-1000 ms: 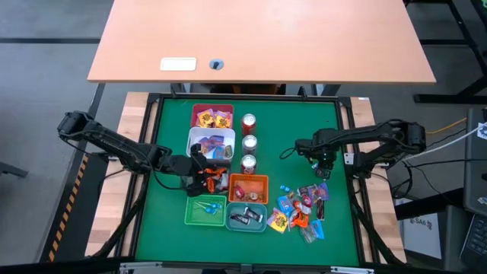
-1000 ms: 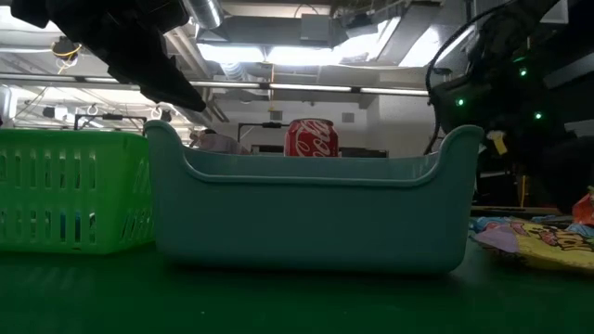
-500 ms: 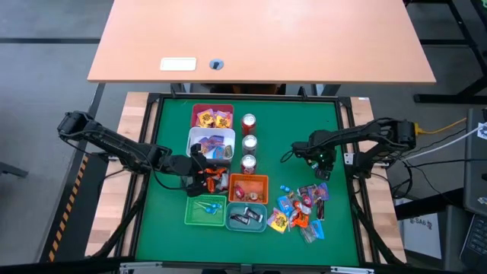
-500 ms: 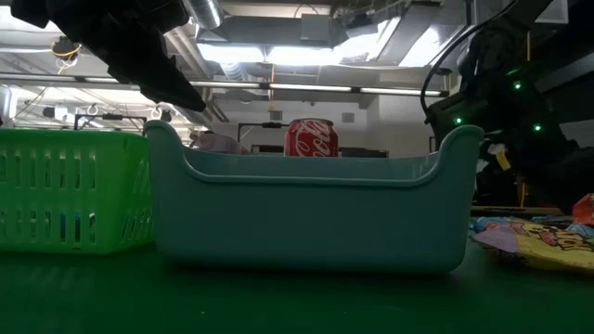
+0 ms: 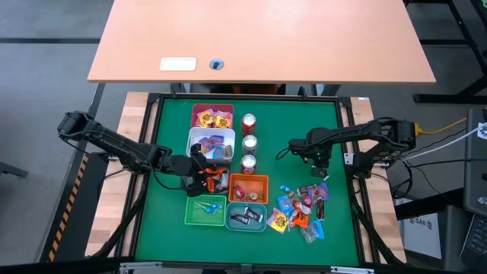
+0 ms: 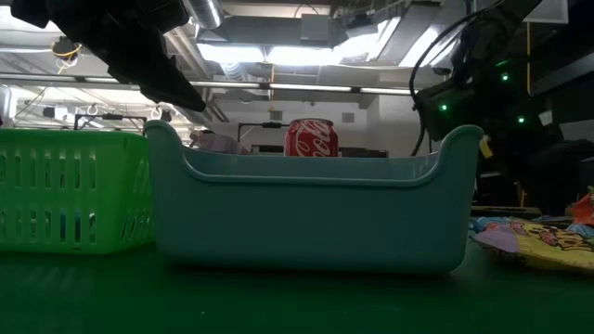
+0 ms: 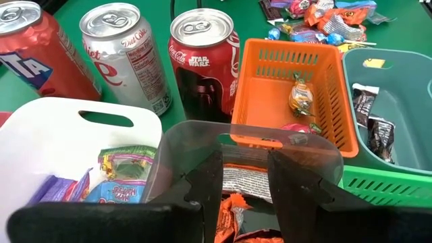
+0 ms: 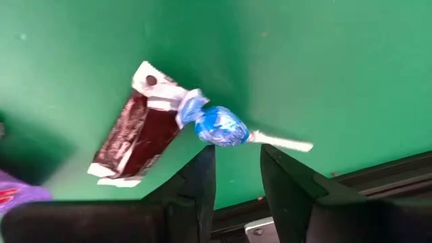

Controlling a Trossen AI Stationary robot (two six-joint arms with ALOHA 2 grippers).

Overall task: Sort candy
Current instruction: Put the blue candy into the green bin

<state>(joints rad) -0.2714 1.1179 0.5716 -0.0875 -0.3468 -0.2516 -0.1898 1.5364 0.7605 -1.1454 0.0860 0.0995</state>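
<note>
Candy (image 5: 303, 207) lies mostly in a loose pile on the green table (image 5: 319, 122), seen from above, to the right of the bins. The left end effector (image 5: 204, 178) sits between the white bin (image 5: 199, 137) and the orange bin (image 5: 248, 180), with an orange wrapper (image 5: 217, 179) at its tips. The right end effector (image 5: 317, 169) hangs over a blue lollipop and a dark brown wrapped bar just beyond the pile, right of the three cans (image 5: 249, 143). A red bin (image 5: 212, 108) with yellow sweets, a green bin (image 5: 205, 220) and a teal bin (image 5: 246, 225) complete the cluster.

From table height, the teal bin (image 6: 306, 223) fills the middle, the green bin (image 6: 65, 190) stands to its left, one red can (image 6: 308, 138) shows behind, and the edge of the candy (image 6: 538, 237) lies at the right. Both arms are dark shapes overhead; the fingers cannot be made out here.

The left wrist camera shows its fingers (image 7: 297, 196) set a narrow way apart, with a silver-and-orange wrapper (image 7: 237, 182) between them; whether they pinch it I cannot tell. Ahead are the cans (image 7: 202, 61), the orange bin (image 7: 297, 101) holding a sweet, and the white bin (image 7: 67, 128) with wrapped candy.

The right wrist camera shows its fingers (image 8: 196, 182) narrowly parted and empty above a blue lollipop (image 8: 223, 126), which touches a dark brown wrapped bar (image 8: 135, 142) on the table.
</note>
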